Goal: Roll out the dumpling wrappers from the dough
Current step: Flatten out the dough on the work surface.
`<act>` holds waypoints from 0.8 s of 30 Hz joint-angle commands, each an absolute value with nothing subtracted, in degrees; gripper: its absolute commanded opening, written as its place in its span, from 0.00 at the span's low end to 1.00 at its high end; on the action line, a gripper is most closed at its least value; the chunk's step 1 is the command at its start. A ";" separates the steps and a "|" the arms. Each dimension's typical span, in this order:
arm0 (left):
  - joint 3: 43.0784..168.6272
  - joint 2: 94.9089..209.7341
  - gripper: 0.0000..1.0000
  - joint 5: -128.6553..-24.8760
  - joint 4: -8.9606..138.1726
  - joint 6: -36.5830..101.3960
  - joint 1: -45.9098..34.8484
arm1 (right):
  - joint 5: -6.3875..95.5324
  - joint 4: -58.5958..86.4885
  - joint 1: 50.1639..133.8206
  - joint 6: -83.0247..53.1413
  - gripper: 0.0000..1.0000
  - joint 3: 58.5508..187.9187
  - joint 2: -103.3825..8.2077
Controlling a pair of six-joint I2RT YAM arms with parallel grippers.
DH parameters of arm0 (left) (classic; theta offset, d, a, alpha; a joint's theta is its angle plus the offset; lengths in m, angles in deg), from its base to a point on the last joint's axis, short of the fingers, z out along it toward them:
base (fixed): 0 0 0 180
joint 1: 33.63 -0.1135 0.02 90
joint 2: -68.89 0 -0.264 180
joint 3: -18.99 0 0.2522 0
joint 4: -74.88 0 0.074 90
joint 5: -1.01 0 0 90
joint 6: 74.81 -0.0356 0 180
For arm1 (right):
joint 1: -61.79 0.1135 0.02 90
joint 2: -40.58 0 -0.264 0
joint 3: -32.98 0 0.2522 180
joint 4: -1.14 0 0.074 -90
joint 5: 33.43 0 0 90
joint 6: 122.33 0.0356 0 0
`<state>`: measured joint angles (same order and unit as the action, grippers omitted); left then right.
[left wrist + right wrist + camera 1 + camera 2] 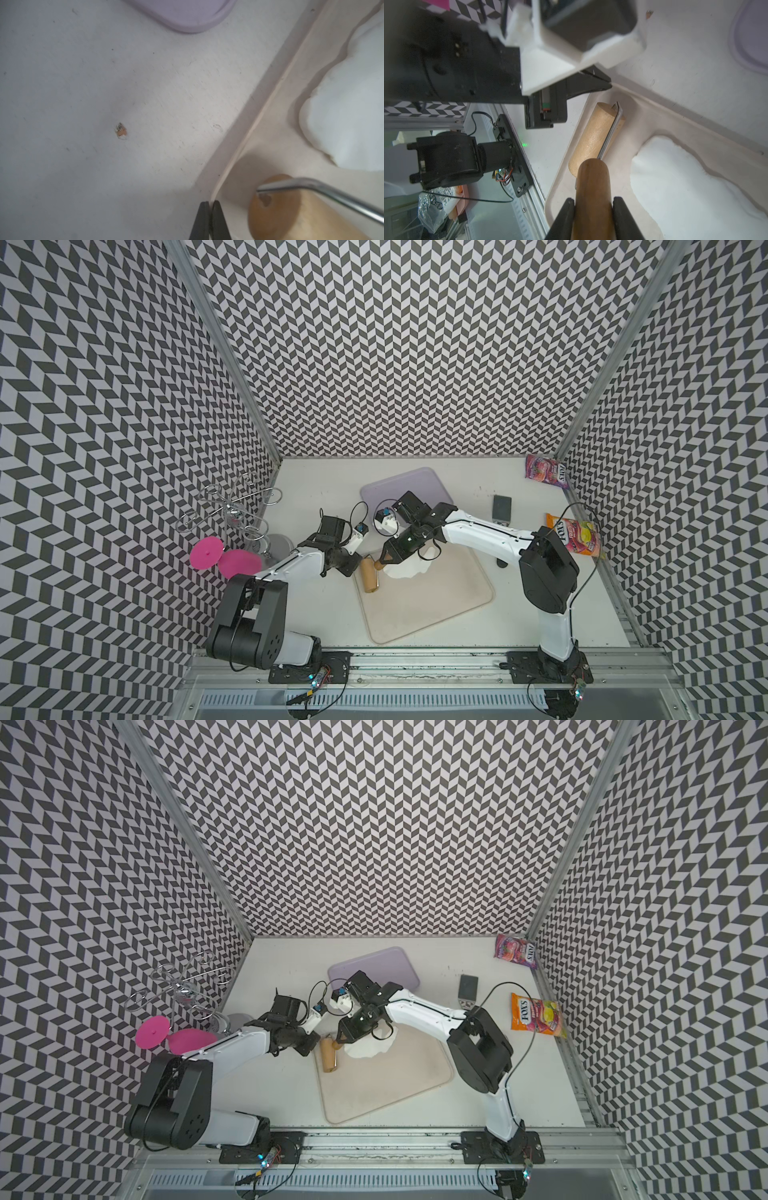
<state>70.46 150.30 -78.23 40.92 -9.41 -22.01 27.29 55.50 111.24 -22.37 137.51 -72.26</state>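
Observation:
The dough is a thin white ragged-edged sheet lying on the beige tray, partly hidden under my right arm. A wooden roller lies on the tray's far left corner beside the dough. My right gripper is shut on the roller's brown handle. My left gripper is shut, its tips at the tray's rim next to the roller's end. I cannot tell if the rim is pinched. No dumpling wrappers are in view.
A lilac tray lies just behind the beige one. A wire rack with pink discs stands at the left wall. A dark scraper and two candy bags lie at the right.

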 commanded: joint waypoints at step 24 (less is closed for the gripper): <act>70.73 149.84 0.00 -76.16 41.35 -10.66 -21.50 | 47.71 73.98 107.29 -27.83 0.00 142.42 -71.35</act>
<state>70.46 150.30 -77.75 40.94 -9.41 -22.01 44.36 73.77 106.70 -26.63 141.85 -68.24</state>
